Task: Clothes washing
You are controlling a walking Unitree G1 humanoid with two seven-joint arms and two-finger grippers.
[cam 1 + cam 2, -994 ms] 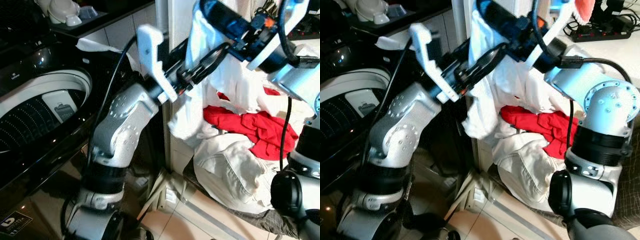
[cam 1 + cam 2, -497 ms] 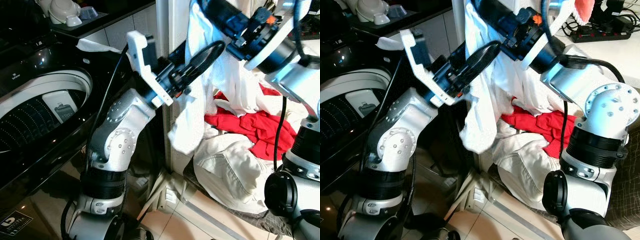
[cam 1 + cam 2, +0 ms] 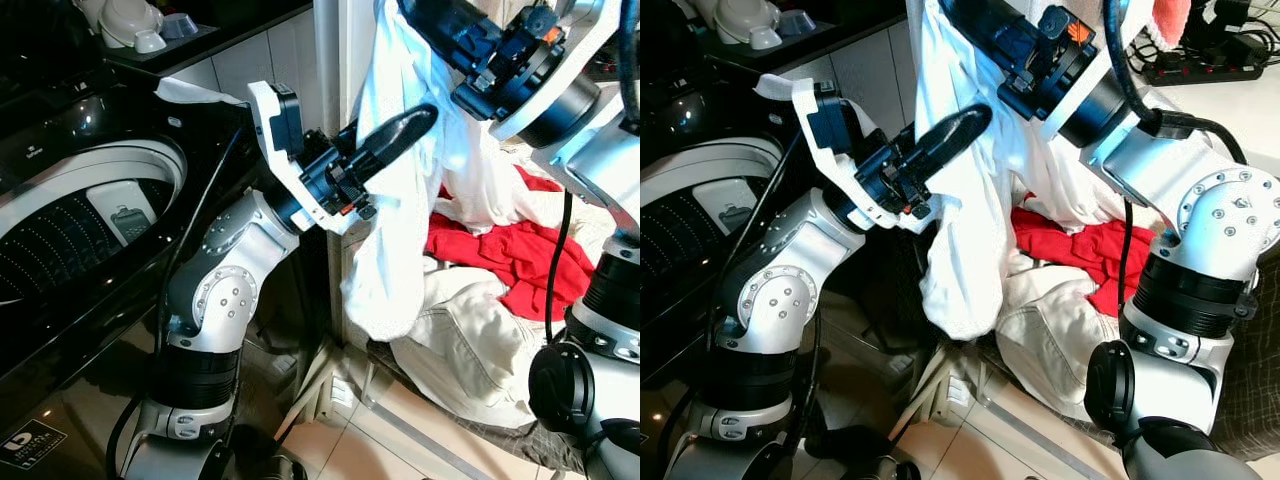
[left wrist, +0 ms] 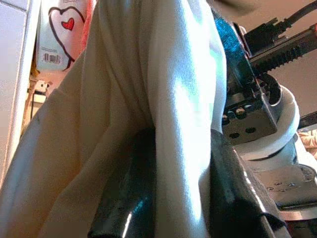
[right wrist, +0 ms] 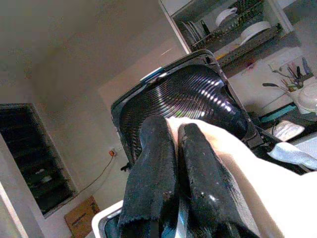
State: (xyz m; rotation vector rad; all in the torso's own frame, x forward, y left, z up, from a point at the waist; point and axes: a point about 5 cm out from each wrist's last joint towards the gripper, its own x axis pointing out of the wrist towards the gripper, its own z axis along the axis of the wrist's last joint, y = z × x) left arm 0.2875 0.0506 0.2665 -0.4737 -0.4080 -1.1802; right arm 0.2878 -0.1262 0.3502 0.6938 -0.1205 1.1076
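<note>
In the left eye view, the right gripper [image 3: 400,12] is raised high and holds up a white garment [image 3: 395,230], which hangs down in front of a pile of clothes, a red cloth [image 3: 505,255] lying on a cream-coloured piece [image 3: 470,345]. The left gripper [image 3: 405,125] reaches into the middle of the hanging garment, and the open tub of a black washing machine [image 3: 80,225] is at the left edge of the picture. In the right eye view the same scene appears, with the lower end of the garment hanging free above the tiled floor [image 3: 960,440] (a power strip [image 3: 1200,62] lies on the counter at the top right corner). In the left wrist view the two black fingers [image 4: 124,198] stand apart with a fold of the white cloth passing between them; whether they press it I cannot tell for certain. In the right wrist view the fingers [image 5: 153,173] are closed together on the pale cloth, and behind them the ribbed black lid [image 5: 183,99] of the machine stands upright.
</note>
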